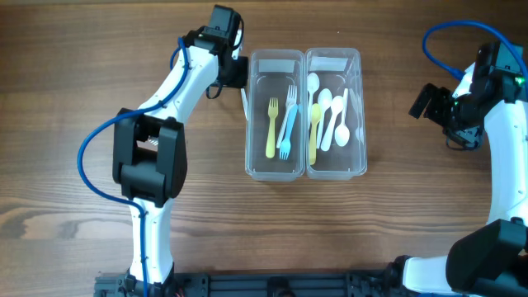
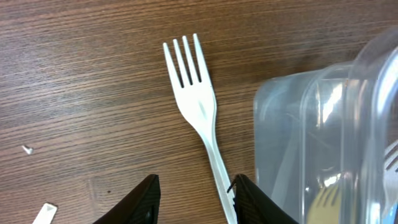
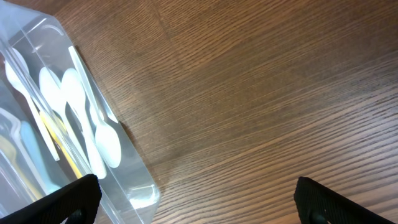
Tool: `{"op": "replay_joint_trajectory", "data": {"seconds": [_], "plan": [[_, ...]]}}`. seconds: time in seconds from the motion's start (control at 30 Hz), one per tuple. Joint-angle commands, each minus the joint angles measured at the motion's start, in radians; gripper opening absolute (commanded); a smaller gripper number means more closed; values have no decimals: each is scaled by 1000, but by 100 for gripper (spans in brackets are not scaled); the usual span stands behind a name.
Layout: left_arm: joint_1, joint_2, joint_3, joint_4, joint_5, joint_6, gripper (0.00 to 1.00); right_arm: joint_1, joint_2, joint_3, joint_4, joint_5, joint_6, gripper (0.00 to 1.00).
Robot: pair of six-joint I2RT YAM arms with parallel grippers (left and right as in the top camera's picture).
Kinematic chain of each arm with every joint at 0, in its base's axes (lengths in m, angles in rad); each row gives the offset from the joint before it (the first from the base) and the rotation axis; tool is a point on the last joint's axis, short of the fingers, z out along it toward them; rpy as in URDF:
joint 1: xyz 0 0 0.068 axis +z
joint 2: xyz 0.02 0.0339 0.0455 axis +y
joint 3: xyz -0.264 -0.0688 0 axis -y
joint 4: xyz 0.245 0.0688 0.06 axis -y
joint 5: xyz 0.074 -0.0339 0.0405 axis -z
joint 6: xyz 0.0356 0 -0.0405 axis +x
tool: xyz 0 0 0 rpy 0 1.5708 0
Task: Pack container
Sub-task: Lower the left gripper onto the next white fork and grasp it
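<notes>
Two clear containers stand side by side mid-table. The left container (image 1: pixel 250 124) holds yellow, blue and white forks. The right container (image 1: pixel 361 124) holds several white spoons and a yellow one. A white fork (image 2: pixel 198 102) lies flat on the table beside the left container's wall (image 2: pixel 280 124), tines pointing away from my fingers. My left gripper (image 2: pixel 195 182) is open, with the fork's handle between its fingers, close to the right finger. In the overhead view it (image 1: pixel 235 73) is at that container's far left corner. My right gripper (image 1: pixel 425 101) is open and empty, right of the containers.
The right wrist view shows the spoon container's corner (image 3: pixel 140 186) and its spoons (image 3: pixel 106 146) at left, with bare wood between my open right fingers (image 3: pixel 198 186). Small white scraps (image 2: pixel 26 149) lie on the table left of the fork.
</notes>
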Motion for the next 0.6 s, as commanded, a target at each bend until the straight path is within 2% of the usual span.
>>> {"op": "replay_joint_trajectory", "data": {"seconds": [0.0,0.13,0.33,0.4,0.57], "plan": [[-18,1,3,15,-6,-40,43,-1,7,-8,2,-11,0,100],[-26,29,3,29,-5,-52,46,-1,7,-8,-5,-10,0,100],[-30,33,3,31,-6,-53,44,-1,7,-8,-8,-11,0,100],[-28,33,3,25,-55,-104,42,2,7,-8,-10,-11,1,100],[-10,33,3,33,-54,-158,47,2,7,-8,-11,-11,0,100]]}}
